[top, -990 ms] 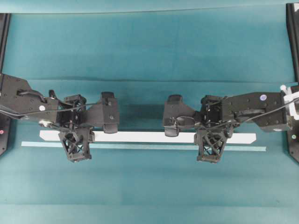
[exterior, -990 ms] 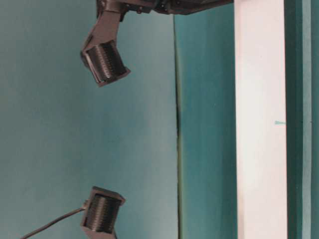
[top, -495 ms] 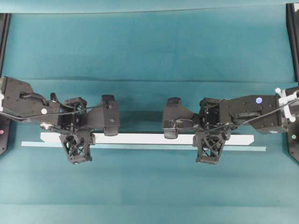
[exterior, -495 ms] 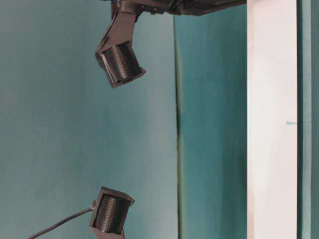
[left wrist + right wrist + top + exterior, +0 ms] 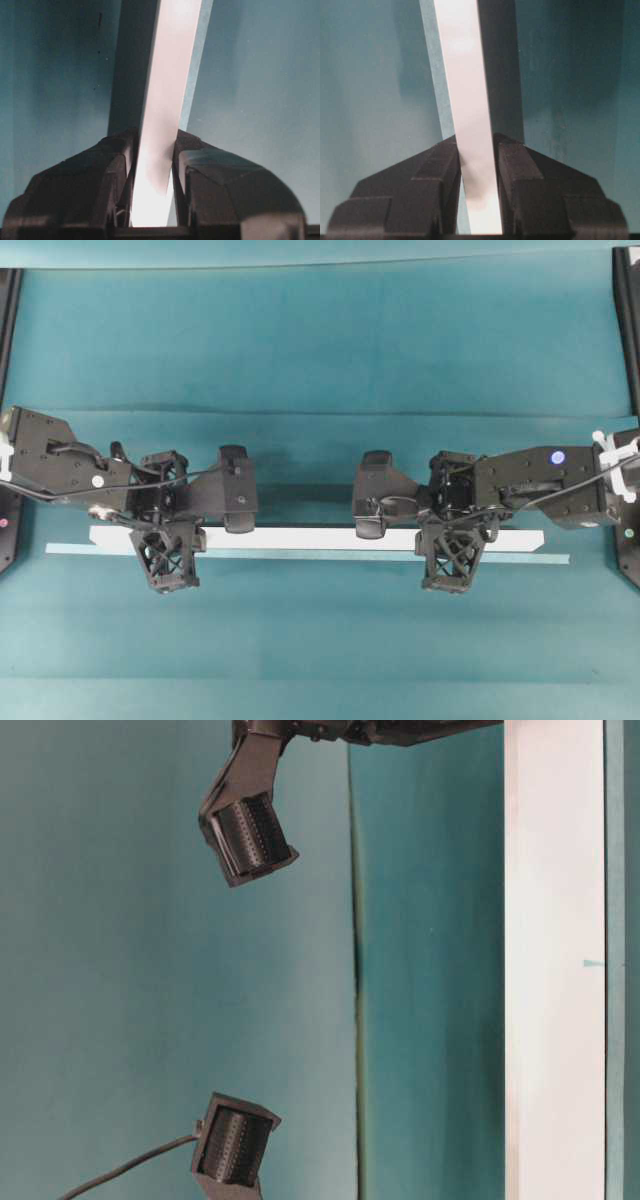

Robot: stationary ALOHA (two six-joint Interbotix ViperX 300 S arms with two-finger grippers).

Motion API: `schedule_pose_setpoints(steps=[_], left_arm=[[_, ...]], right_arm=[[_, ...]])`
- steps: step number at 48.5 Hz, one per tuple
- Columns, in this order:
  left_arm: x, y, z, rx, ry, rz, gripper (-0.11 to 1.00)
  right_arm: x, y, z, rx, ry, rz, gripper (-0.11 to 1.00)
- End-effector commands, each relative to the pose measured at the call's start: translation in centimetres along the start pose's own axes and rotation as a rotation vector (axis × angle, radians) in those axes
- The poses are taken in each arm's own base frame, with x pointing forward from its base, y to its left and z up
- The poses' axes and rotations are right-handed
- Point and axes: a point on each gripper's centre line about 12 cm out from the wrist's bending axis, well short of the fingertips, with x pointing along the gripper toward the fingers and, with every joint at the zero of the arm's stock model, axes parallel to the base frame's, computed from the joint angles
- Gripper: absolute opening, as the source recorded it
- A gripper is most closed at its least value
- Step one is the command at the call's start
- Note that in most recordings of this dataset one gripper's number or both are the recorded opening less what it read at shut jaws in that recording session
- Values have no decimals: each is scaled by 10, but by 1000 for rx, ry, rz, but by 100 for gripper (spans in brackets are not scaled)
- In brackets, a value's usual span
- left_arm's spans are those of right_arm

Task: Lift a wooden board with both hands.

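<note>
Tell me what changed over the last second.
The wooden board, clamped by the left claw and right claw, drew closer to the tape line in the overhead view and shifted right in the table-level view. Both grips stayed shut.

My left gripper (image 5: 167, 540) and right gripper (image 5: 455, 540) reach in level from opposite sides, wrists bent downward. Each pair of jaws is clamped narrow on the wooden board (image 5: 300, 538), apparently clear of the surface.
</note>
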Motion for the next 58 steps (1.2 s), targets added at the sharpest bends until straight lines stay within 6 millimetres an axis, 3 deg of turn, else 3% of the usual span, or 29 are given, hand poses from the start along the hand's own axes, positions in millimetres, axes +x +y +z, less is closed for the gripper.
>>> schedule_pose_setpoints(steps=[1,36,39,42,49,53,58], left_arm=[[-3,2,4,-27,-21,-4,18],[-4,5,6,41,-50,-4,18],[-4,5,6,43,-50,-3,18],[-4,5,6,39,-50,-3,28],[-3,4,5,47,-47,-4,71],[-3,4,4,58,-47,-4,91],[-3,4,3,64,-44,-4,99]], right_arm=[[4,2,0,-3,2,3,22],[6,2,2,23,-34,14,23],[6,2,2,28,-31,15,31],[6,1,2,34,-27,14,48],[5,2,0,44,-11,13,87],[6,1,-1,46,-8,13,94],[5,1,0,51,-13,12,94]])
